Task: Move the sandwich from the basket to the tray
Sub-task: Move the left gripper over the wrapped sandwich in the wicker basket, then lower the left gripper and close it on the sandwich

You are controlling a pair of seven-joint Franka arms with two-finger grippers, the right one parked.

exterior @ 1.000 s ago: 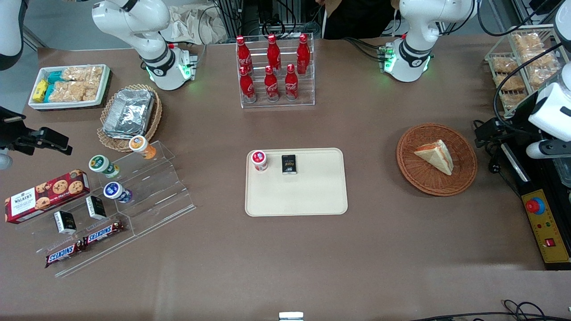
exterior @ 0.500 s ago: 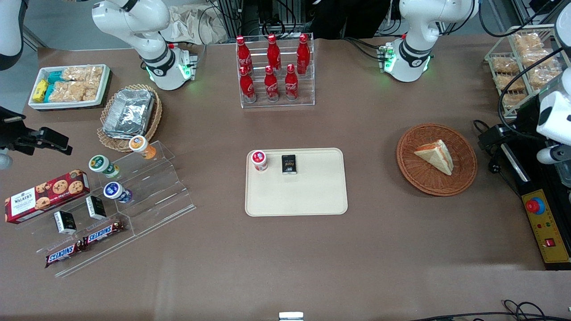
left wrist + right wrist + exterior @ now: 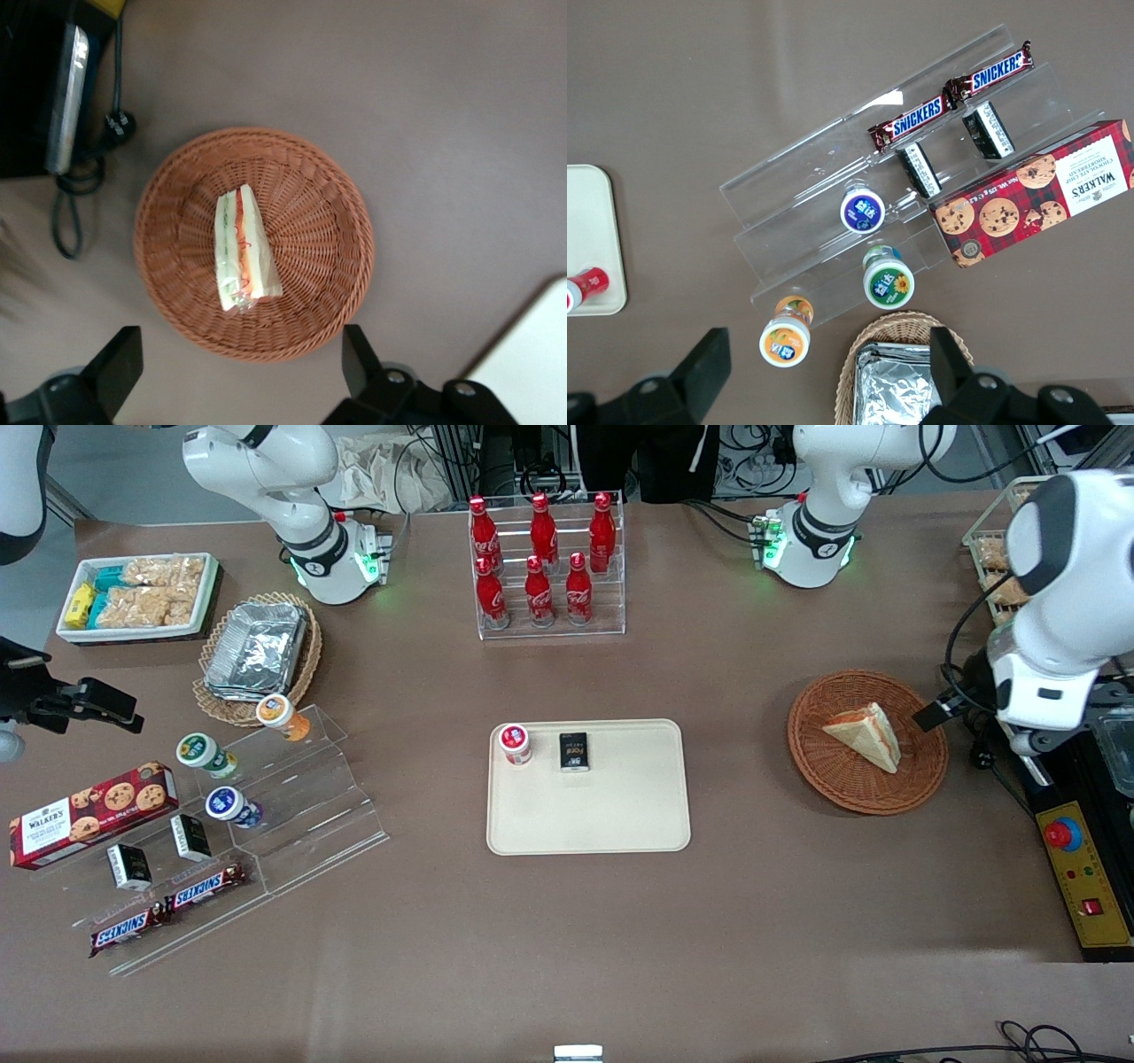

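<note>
The sandwich (image 3: pixel 864 735) lies in the round reddish-brown basket (image 3: pixel 833 779) toward the working arm's end of the table. In the left wrist view the sandwich (image 3: pixel 244 252) lies near the middle of the basket (image 3: pixel 319 239), filling edge up. My left gripper (image 3: pixel 1023 740) hangs high beside the basket, at its rim toward the table's end. In the left wrist view the gripper (image 3: pixel 237 363) is open and empty, with the basket's rim between its black fingers (image 3: pixel 115 367). The cream tray (image 3: pixel 620 806) lies at the table's middle; its corner shows in the left wrist view (image 3: pixel 532 354).
A red-capped jar (image 3: pixel 515 744) and a small black box (image 3: pixel 574 751) stand on the tray. A yellow control box (image 3: pixel 1085 868), cables (image 3: pixel 974 753) and a wire snack rack (image 3: pixel 997 558) sit at the working arm's end. A cola bottle rack (image 3: pixel 545 567) stands farther back.
My left arm has swung in from the table's end toward the basket and now stands beside its rim. The sandwich, basket and tray have not moved.
</note>
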